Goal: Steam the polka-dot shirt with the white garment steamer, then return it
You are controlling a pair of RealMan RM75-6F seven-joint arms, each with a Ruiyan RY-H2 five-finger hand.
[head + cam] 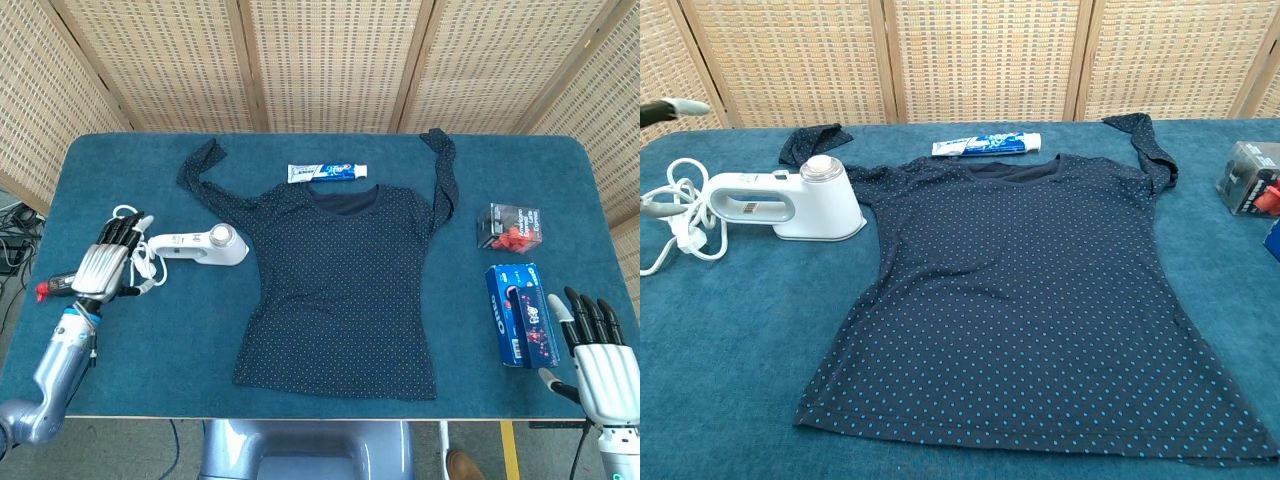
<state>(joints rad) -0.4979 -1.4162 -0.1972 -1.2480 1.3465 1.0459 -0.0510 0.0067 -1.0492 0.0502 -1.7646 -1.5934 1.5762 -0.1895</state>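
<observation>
Left robot hand (108, 258), released with fingers spread, is poised over the coiled cord (122, 243) just short of the white garment steamer (200, 246), handle turned toward it for gripping; polka-dot shirt (345, 280) is laid flat beyond for steaming; right robot hand (598, 352) is held released, well apart.
</observation>
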